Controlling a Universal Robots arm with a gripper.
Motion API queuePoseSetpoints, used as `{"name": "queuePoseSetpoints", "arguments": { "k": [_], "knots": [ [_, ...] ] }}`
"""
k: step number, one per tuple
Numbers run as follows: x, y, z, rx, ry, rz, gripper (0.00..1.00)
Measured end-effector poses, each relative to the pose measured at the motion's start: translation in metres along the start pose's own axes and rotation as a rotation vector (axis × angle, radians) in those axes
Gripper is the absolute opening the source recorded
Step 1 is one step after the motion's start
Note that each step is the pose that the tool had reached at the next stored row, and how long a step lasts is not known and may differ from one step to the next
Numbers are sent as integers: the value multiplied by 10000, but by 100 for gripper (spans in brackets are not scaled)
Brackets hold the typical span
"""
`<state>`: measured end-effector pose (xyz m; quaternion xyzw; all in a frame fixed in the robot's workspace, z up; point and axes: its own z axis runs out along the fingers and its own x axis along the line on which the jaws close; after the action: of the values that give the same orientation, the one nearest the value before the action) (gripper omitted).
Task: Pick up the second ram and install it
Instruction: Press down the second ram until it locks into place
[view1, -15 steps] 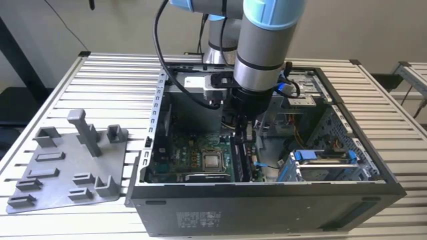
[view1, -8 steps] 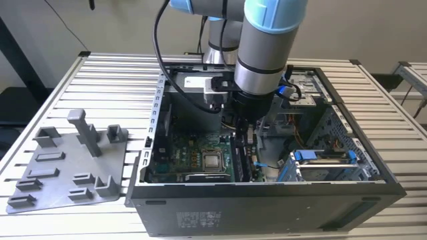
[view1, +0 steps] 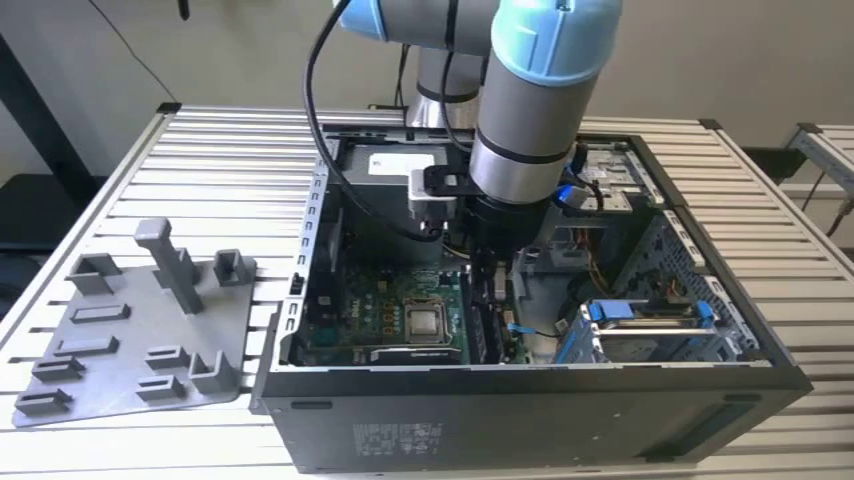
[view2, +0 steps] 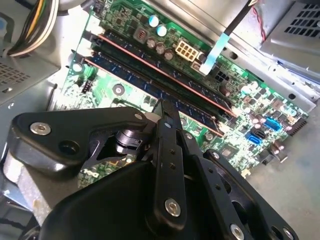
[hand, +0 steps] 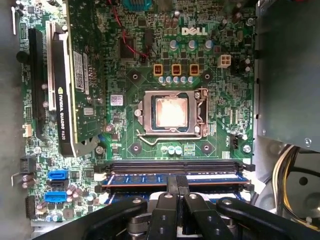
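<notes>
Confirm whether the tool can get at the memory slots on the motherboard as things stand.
Probably yes: the tool sits directly over the memory slots, the case is open on that side, and nothing lies between.

Gripper (hand: 176, 187) tips (over slots) hidden

Slatted metal table (view1: 200, 150) before a beige wall (view1: 240, 50).

Silver arm (view1: 523, 110), blue caps (black pincer (view2: 167, 107))
</notes>
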<state>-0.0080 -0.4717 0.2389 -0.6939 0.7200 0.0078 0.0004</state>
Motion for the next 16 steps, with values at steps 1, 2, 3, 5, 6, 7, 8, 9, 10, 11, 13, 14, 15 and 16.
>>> {"name": "queuePoseSetpoints", "arguments": {
  "k": [1, 2, 3, 5, 6, 7, 8, 9, 10, 11, 13, 14, 15, 16],
  "knots": [
    [7, -1, 1, -28, -1, 19, 11],
    [12, -2, 2, -43, -2, 32, 11],
    [15, -8, 2, -53, 0, 34, 11],
    [34, -17, 6, -65, 1, 38, 11],
    [43, -18, 11, -66, 1, 38, 11],
    [53, -20, 15, -68, 1, 38, 11],
    [60, -23, 24, -73, 0, 38, 11],
    [61, -23, 40, -74, -3, 40, 11],
    [62, -25, 54, -76, -1, 41, 11],
    [63, -27, 71, -78, 1, 39, 11],
    [63, -30, 126, -79, 1, 39, 11],
    [64, -32, 141, -82, 7, 39, 11],
    [65, -32, 156, -84, 17, 39, 11],
    [66, -33, 172, -85, 24, 39, 11]
  ]
}}
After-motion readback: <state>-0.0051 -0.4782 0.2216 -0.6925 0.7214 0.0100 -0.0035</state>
